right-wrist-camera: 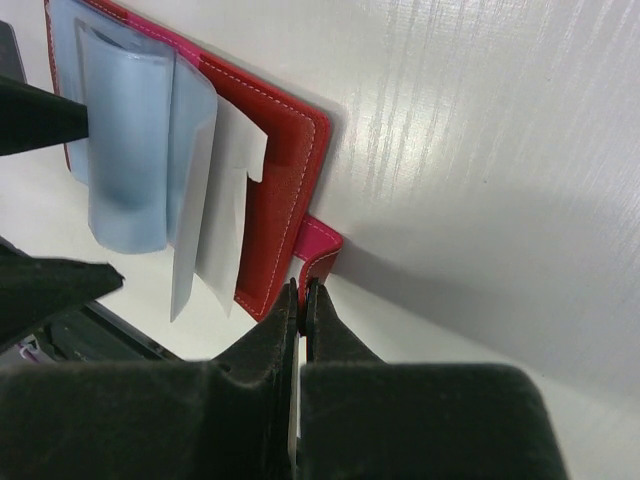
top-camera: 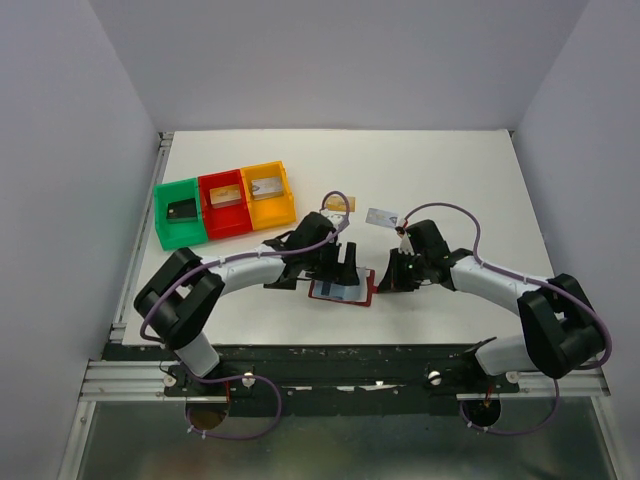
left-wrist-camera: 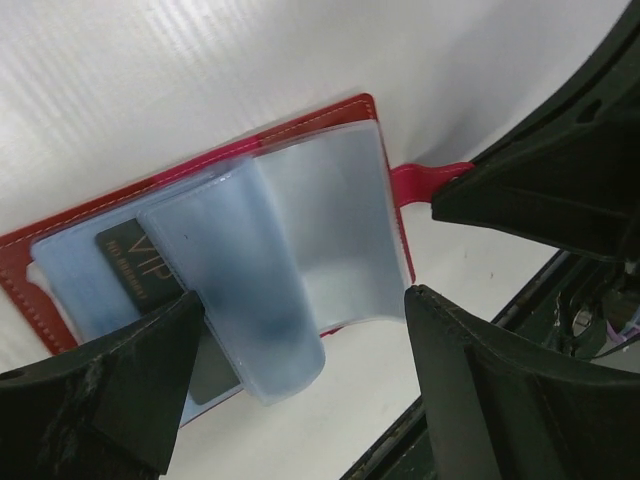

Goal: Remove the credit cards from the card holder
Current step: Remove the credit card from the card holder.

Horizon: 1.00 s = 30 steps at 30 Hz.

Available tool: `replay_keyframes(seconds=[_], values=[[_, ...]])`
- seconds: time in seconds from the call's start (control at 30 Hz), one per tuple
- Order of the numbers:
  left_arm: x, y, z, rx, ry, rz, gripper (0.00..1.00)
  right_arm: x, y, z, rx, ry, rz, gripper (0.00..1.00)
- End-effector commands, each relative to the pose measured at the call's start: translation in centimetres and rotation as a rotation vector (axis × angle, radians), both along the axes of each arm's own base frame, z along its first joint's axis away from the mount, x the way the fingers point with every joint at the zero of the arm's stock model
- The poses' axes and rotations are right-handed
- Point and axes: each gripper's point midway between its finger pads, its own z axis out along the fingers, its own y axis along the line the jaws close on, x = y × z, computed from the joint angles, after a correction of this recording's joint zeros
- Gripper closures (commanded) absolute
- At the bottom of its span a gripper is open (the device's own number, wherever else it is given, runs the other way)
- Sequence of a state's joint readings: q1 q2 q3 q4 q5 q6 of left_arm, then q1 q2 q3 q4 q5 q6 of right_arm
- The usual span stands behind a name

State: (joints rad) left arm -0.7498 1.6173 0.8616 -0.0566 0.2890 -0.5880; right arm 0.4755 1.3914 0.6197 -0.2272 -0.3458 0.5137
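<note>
— How are the tools set?
— The left gripper (left-wrist-camera: 300, 325) is spread wide over the card holder (left-wrist-camera: 330, 115), laid open on the table (top-camera: 450, 180). The right gripper (right-wrist-camera: 300, 292) is closed at the snap tab (right-wrist-camera: 322, 248).
— Handling?
— Pockets (left-wrist-camera: 240, 290) are judged floppy. The black card (left-wrist-camera: 135, 262), judged stiff and slick, is best pinched edgewise.

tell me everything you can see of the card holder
The card holder lies open and flat on the white table: dark red stitched cover, translucent light blue sleeves curling up, a black VIP card in one. The right tool is shut on its pink snap tab; the open left tool straddles the sleeves.
</note>
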Motion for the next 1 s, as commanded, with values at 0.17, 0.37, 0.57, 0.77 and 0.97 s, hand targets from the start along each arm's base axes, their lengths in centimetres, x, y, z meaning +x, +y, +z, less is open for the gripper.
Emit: replay_keyframes(seconds=[0.17,0.37,0.57,0.77,0.97], values=[[-1.6,-3.9,1.3,-0.032,-0.025,-0.207,0.09,0.3,0.0,-0.1,0.003,-0.002,-0.003,1.00],[-2.4,-5.5,1.8,-0.034,-0.041,-0.289,0.09,0.4,-0.5,-0.2,-0.019,-0.001,-0.026,1.00],[-3.4,-7.3,2.2,-0.016,-0.063,-0.381,0.09,0.5,-1.4,-0.7,-0.059,0.011,-0.069,0.99],[-3.0,-7.5,4.5,-0.045,-0.142,-0.364,0.08,0.5,-2.7,-0.7,-0.105,-0.003,-0.126,0.72],[-2.8,-7.9,7.9,-0.103,-0.195,-0.359,0.08,0.9,-3.3,0.1,-0.118,-0.028,-0.157,0.59]])
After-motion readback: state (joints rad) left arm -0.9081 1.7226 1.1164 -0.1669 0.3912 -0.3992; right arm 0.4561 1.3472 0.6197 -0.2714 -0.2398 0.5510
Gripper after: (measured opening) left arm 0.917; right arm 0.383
